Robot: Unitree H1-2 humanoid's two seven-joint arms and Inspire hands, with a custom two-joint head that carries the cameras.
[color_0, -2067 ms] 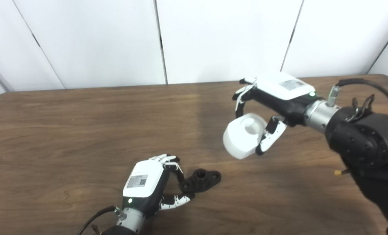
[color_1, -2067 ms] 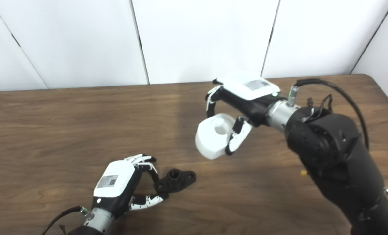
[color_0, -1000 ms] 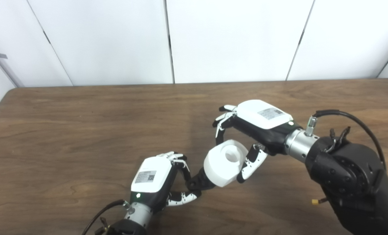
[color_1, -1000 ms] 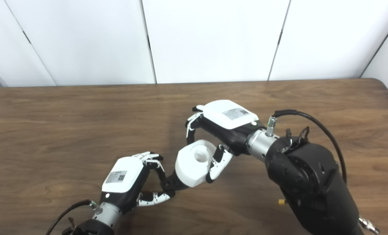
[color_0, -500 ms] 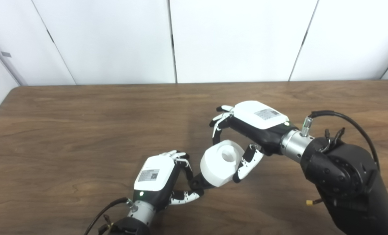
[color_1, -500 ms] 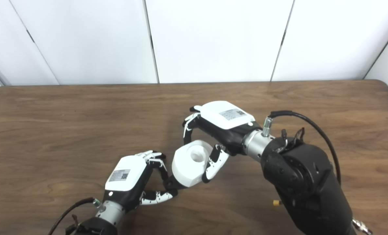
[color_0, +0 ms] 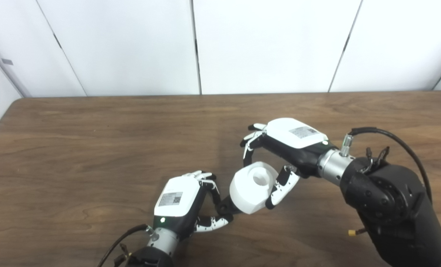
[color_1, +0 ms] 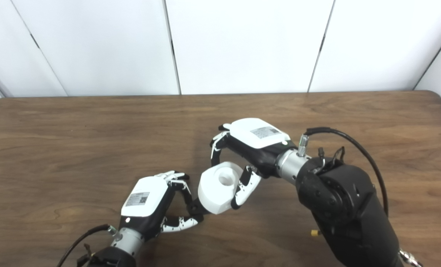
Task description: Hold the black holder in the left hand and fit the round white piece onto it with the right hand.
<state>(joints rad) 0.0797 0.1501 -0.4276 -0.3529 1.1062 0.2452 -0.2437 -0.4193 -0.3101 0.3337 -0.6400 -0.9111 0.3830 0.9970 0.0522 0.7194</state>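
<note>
A small black holder lies low over the brown table, pinched at its left end by my left hand. Most of the holder is hidden under the round white piece, a thick disc with a round hollow in its top. My right hand is shut on that white piece, fingers over its far rim and thumb on its near right side. The white piece sits tilted directly over the holder; whether the two touch is hidden. In the right eye view the white piece again covers the holder.
White wall panels stand behind the table's far edge. My bulky black right forearm crosses the table's right part. A black cable trails from the left wrist near the front edge.
The right hand has carried the white piece from up at the right down to the left, over the holder. In the last half second it sank a little more. The camera view also shifted.
</note>
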